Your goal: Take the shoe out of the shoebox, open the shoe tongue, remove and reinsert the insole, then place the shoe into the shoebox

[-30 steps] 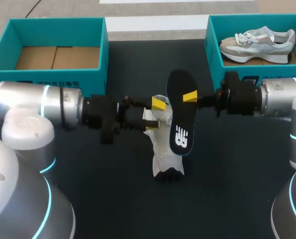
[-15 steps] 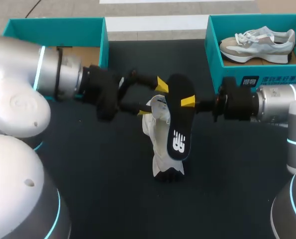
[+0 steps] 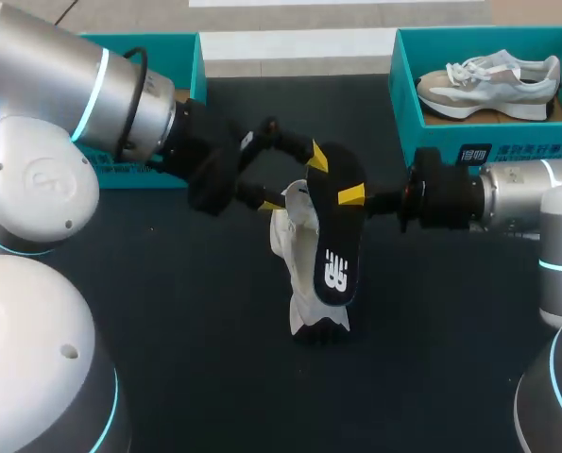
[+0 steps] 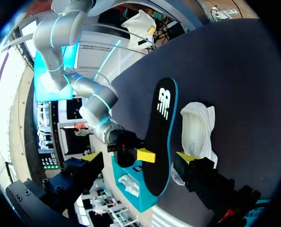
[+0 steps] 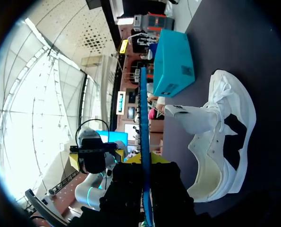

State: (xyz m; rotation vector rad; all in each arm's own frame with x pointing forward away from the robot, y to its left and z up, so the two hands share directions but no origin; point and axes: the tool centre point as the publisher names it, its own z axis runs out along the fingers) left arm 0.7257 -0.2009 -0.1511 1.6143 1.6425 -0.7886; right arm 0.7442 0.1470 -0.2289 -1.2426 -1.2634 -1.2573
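— What's in the boxes?
— The right shoebox [image 3: 403, 94] holds a grey shoe [image 3: 488, 75].
— And the claws?
— Right claw [image 3: 353, 194] pinches the insole [image 3: 337, 236] by the white shoe [image 3: 298, 255] on the dark surface [image 3: 167, 330]; left claw [image 3: 295, 179] gapes.

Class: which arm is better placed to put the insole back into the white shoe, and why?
Probably the right: the right claw grips the insole by the shoe; the left claw is open, holding nothing.

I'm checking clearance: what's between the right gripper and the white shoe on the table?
The black insole, pinched in the right gripper, slants down across the white shoe. Nothing else lies between them. The head view shows it best.
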